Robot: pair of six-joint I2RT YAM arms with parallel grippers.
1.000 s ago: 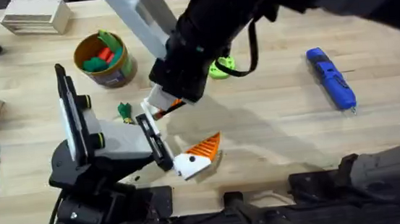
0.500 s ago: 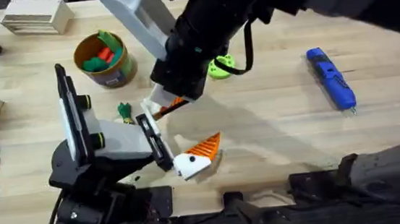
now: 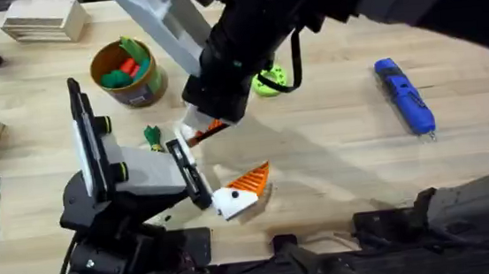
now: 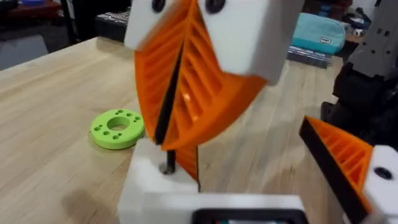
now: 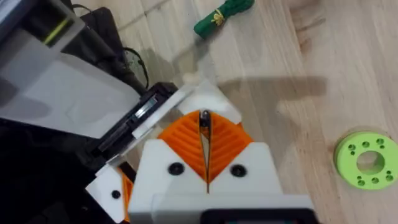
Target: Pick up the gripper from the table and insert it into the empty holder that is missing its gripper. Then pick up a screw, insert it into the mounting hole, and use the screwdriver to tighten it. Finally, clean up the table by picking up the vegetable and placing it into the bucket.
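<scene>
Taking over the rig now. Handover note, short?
Right pincer: shut on a screw, held over the white holder on the left arm's claw.
Left pincer: open.
Can't tell whether the orange tip is seated.
Green disc, screwdriver and vegetable lie on the table; bucket at back left.
Left to do: insert and tighten the screw, put the vegetable in the bucket.

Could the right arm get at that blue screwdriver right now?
Probably yes, though not at once. The screwdriver lies alone on bare wood on the right side, nothing around it. But the right pincer is shut on a small screw over the holder.
</scene>
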